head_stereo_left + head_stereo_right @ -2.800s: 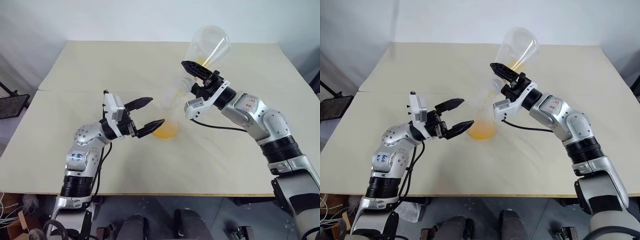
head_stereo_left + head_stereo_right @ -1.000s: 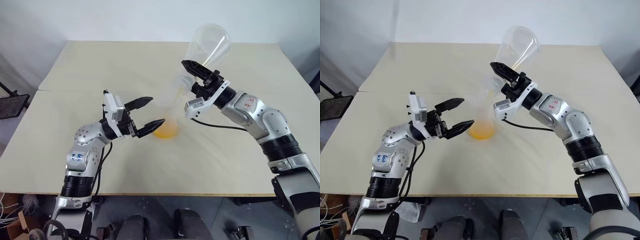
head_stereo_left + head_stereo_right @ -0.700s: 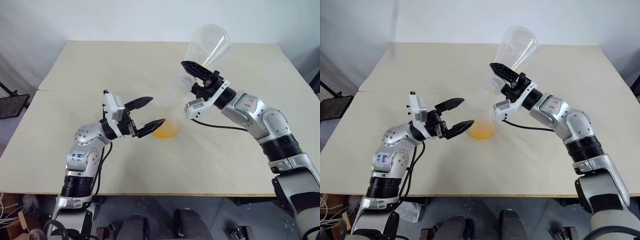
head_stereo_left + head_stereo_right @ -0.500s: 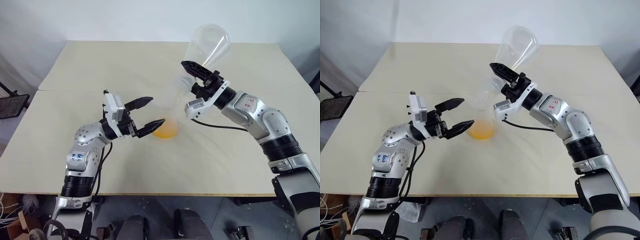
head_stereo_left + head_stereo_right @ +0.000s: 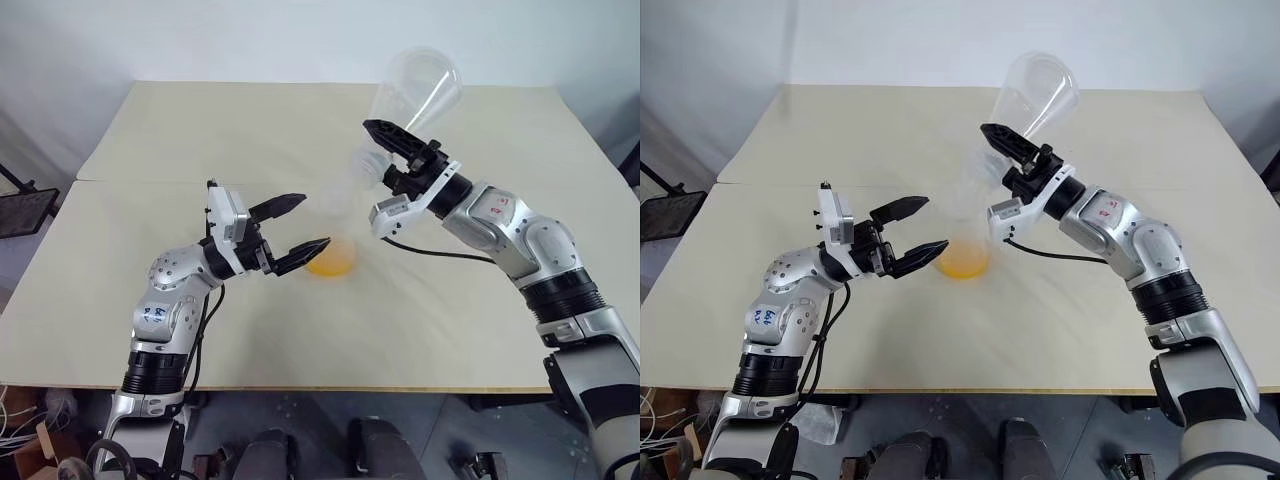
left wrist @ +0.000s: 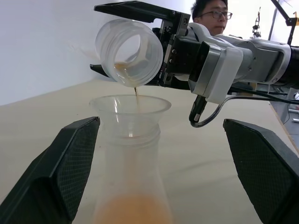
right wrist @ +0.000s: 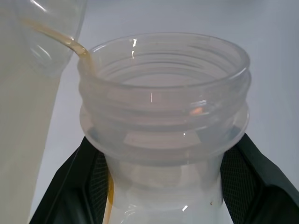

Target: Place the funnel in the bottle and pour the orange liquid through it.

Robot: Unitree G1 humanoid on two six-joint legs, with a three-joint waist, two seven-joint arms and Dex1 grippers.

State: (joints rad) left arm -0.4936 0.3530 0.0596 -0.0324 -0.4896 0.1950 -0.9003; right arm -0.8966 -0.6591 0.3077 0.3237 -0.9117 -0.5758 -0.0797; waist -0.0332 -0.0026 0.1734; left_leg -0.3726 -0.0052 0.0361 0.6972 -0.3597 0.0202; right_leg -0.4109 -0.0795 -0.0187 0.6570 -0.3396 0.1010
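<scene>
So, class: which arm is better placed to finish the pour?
Right. Its gripper already holds the tilted flask over the funnel, with a thin stream falling; the left gripper waits open beside the bottle.

Funnel (image 6: pixel 129 108) in bottle (image 6: pixel 132 186) (on table (image 5: pixel 420 320)).

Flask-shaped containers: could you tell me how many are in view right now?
2. The bottle stands on the table between the arms, holding orange liquid. The clear flask is tipped above it, neck gripped by the right gripper.
</scene>
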